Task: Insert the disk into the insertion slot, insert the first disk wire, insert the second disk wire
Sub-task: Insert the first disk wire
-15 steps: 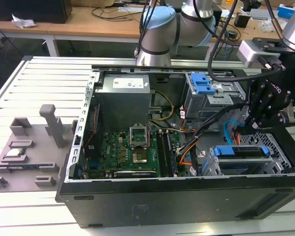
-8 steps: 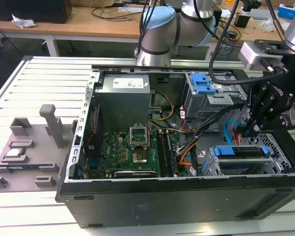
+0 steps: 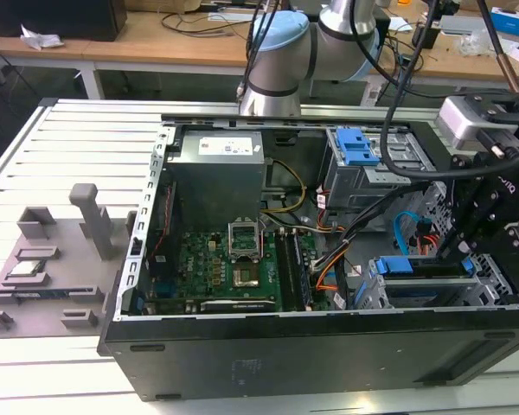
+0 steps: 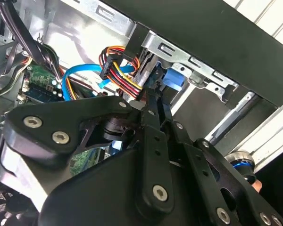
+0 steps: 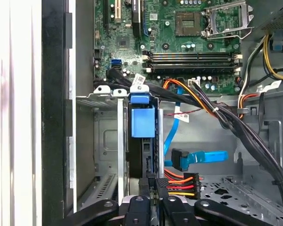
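Silver-grey hard drive in blue carrier [image 5: 143, 121] seated in perforated sheet-metal cage [image 5: 103, 91], exterior view's near right. Black gripper [image 5: 154, 182] pressed together beside orange-red-yellow-black wire bundle [image 5: 179, 181]; seating unclear. Flat light-blue cable [image 5: 203, 157] apparently not yet plugged.

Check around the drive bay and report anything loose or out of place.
The plug of the second disk wire hangs free beside the disk, apparently joined to nothing. The disk itself sits straight in the insertion slot. The pincer is close to the orange-and-black wire bundle. Nothing else looks odd.
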